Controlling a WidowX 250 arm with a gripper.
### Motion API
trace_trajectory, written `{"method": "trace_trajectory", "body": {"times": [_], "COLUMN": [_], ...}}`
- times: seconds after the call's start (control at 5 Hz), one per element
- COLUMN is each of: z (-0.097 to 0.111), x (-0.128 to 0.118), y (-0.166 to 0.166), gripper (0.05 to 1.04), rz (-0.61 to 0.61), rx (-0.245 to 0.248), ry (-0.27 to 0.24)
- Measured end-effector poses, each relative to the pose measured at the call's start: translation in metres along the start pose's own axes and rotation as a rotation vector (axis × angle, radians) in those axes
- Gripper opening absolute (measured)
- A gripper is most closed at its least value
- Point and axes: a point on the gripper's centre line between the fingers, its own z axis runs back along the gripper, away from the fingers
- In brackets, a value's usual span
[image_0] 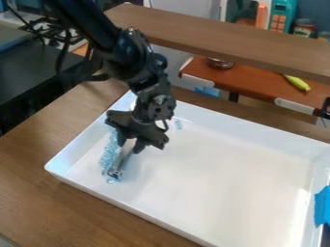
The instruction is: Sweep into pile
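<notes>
The black gripper (130, 144) hangs low over the left part of the white tray (213, 169), its fingers closed on a grey-white sweeping tool (122, 158). That tool slants down and slightly left from the fingertips, and its lower end is at the tray floor. Pale blue pieces (107, 155) lie in a narrow band along the tool's left side, close to the tray's left wall. Another small cluster of pieces (178, 124) lies behind and to the right of the gripper, near the back wall.
Raised walls surround the tray on the brown wooden table (38, 159). Blue tape (323, 206) is on its right edge. A wooden beam (226, 41) crosses behind, with a red-brown shelf (248, 84) bearing a yellow-green toy (297, 83) beyond. A dark counter (32, 62) stands at upper left.
</notes>
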Motion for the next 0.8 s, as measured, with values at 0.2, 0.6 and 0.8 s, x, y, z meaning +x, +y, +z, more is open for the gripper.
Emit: {"method": "trace_trajectory", "body": {"times": [0.2, 0.6, 0.8], "z": [-0.010, 0.008, 0.049], "x": [0.004, -0.004, 0.009], "y": [0.027, 0.032, 0.015], "gripper": [0.358, 0.358, 0.358], "rz": [0.020, 0.049, 0.098], "rx": [0.099, 0.011, -0.119], "ry": [-0.052, -0.074, -0.110]}}
